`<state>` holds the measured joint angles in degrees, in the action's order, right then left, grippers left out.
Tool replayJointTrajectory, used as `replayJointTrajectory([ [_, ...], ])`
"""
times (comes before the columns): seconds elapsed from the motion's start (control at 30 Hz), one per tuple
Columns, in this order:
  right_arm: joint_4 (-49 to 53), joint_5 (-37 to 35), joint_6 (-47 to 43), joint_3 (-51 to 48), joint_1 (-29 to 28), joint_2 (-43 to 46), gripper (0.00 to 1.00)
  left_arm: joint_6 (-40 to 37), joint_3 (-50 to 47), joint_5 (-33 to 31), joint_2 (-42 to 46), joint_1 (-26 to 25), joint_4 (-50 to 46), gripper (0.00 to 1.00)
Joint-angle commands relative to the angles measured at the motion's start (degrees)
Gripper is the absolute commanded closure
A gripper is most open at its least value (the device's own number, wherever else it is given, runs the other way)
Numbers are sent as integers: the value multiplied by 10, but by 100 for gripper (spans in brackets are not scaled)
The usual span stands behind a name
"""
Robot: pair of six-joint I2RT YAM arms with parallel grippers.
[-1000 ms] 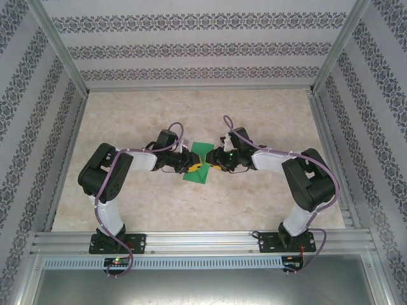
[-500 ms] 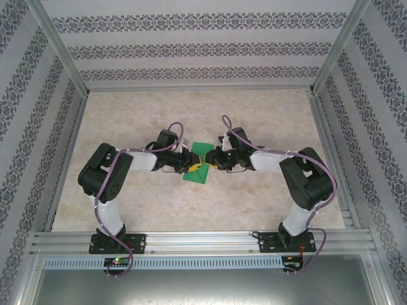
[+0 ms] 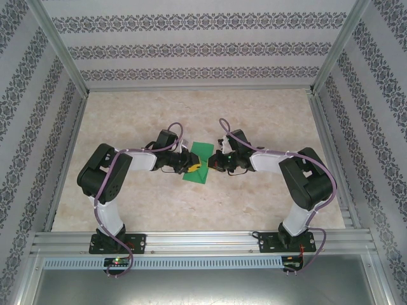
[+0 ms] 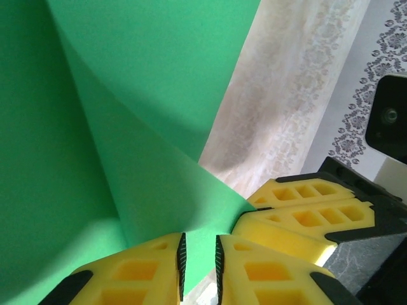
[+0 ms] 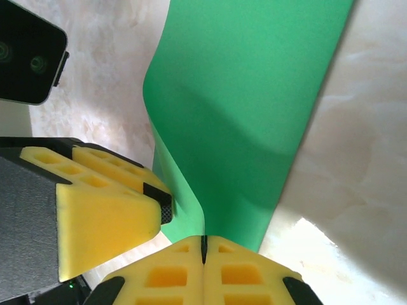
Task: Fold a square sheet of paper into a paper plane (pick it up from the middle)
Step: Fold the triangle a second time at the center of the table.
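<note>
the green paper (image 3: 201, 151) sits in the middle of the table (image 3: 254, 203), with an arm reaching in from each side. the left gripper (image 3: 192, 168) is at its left edge and the right gripper (image 3: 214, 159) at its right edge, tips close together. from the right wrist, the yellow fingers (image 5: 241, 273) are pressed flat together, and a curled edge of the paper runs down into the seam between them, so this gripper is pinching the paper. from the left wrist, the fingers (image 4: 140, 273) stand a narrow gap apart, with a corner of the paper in that gap. part of the sheet curves up off the table there. it is creased, not flat.
</note>
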<state>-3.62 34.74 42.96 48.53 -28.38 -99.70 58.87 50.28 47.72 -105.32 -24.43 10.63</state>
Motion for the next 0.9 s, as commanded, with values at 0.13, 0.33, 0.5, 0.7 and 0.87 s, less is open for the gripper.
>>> replayJointTrajectory([
  [0.13,54,-7,-92,37,-6,-16,98,-48,47,-23,43,-7,-84,76],
  [0.33,80,-3,-122,71,-6,-49,98,-55,54,-14,28,-7,-86,76],
  [0.5,105,-10,-141,93,-3,-62,98,-57,58,-1,14,-7,-83,79],
  [0.7,121,-17,-153,104,-2,-71,98,-57,68,11,-6,-8,-81,81],
  [0.87,133,-19,-159,113,-1,-81,99,-72,82,16,-24,-18,-95,83],
])
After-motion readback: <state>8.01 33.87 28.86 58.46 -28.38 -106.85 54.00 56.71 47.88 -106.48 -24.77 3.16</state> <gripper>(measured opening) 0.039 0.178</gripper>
